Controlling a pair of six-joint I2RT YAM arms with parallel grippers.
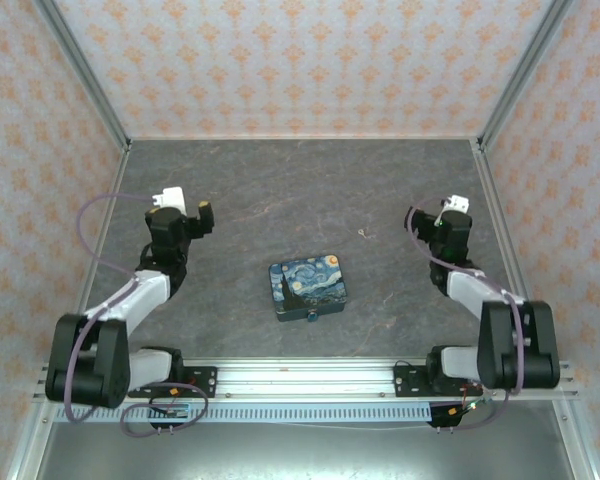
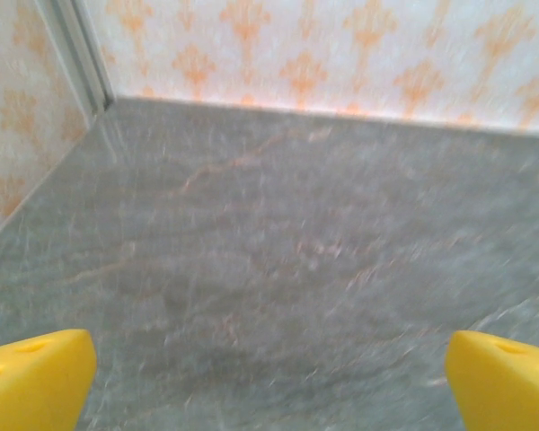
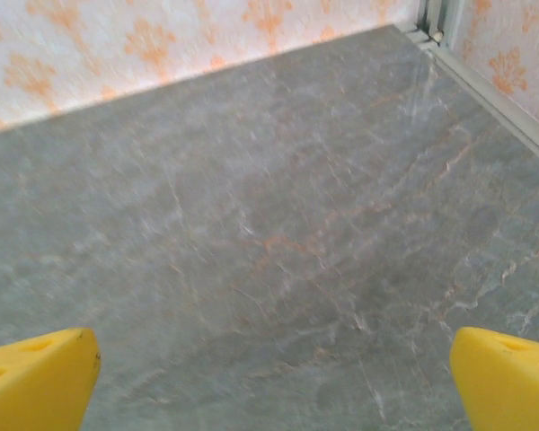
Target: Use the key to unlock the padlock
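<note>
Since nothing is held, you're at the start. From above: the key [image 1: 365,234] lies right of the table's [image 1: 280,190] centre, the padlock [image 1: 310,316] at the box's [image 1: 308,280] near side. Left wrist: left tool [image 2: 269,386] wide, empty. Right wrist: right tool [image 3: 269,386] wide; likely it fetches the key.

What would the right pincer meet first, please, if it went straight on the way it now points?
The open right pincer faces the grey table, with nothing standing in its line. It would likely touch that table first, or else reach the patterned back wall; the depth is unclear.
</note>
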